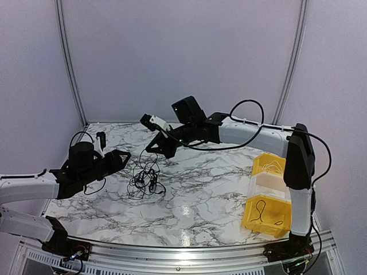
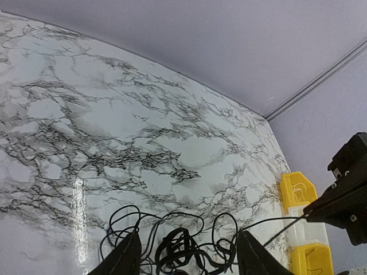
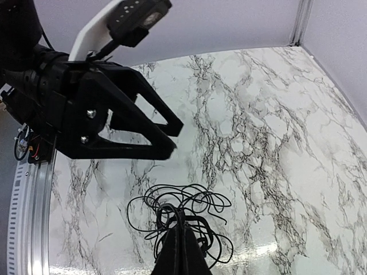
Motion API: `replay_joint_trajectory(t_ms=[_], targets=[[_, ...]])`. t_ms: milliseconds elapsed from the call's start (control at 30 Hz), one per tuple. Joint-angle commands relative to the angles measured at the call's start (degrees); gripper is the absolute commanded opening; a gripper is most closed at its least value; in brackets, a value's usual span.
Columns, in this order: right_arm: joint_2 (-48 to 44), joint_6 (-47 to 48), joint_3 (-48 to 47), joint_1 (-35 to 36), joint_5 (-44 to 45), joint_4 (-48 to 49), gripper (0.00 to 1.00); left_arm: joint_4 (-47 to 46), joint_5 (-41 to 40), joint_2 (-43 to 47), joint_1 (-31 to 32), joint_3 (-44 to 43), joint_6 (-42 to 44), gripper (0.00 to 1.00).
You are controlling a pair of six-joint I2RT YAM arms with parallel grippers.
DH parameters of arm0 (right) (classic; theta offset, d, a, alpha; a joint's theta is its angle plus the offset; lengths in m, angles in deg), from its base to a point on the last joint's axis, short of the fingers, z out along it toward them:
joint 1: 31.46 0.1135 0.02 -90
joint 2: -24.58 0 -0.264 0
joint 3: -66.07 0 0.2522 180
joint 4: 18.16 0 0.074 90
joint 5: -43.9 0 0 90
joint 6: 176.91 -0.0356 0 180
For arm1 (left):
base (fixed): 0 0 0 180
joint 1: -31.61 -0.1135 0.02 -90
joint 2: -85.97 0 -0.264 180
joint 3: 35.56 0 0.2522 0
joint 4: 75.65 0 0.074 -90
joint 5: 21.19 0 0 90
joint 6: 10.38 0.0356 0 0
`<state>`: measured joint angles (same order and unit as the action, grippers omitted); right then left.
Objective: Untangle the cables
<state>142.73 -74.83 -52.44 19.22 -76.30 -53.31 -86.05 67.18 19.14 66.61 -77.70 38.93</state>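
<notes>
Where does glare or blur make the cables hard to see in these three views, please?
Top external: a bright reflection on the table lies right of the cables, clear of them. Left wrist: a glare streak sits left of the cables. Right wrist: a sheen band runs along the bottom edge, right of the cables, whose strands read sharp.

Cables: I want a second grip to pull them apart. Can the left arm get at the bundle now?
Probably yes. The left gripper is open beside the cables with nothing between them; the right gripper holds one from the far side.
</notes>
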Motion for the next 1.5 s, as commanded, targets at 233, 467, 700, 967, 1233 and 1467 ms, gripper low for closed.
replay_joint_trajectory(t_ms=[233, 467, 700, 967, 1233, 1467], targets=[[0.22, -3.31, -2.02, 0.56, 3.94, 1.93, 0.00, 0.34, -2.56, 5.03, 6.64, 2.64, 7.61, 0.65], [0.19, -4.56, -2.84, 0.88, 0.86, 2.05, 0.00, -4.37, -9.57, -5.47, 8.78, -1.68, 3.26, 0.63], [-5.59, -3.36, -0.08, 1.23, -7.51, 2.53, 0.00, -11.18, -13.93, -25.13, 8.76, -9.58, -2.20, 0.58], [-13.33, 0.91, -8.58, 0.04, -20.56, -4.40, 0.00, -14.24, -16.06, -35.03, 8.72, -9.51, -5.97, 0.54], [-16.53, 0.21, -16.12, -4.68, -28.54, -7.61, 0.00, -14.25, -14.92, -37.86, 8.24, -9.15, -9.57, 0.52], [-20.54, -0.47, -19.55, -13.03, -31.33, -7.09, 0.00, -14.16, -15.54, -37.14, 7.77, -8.50, -7.55, 0.53]])
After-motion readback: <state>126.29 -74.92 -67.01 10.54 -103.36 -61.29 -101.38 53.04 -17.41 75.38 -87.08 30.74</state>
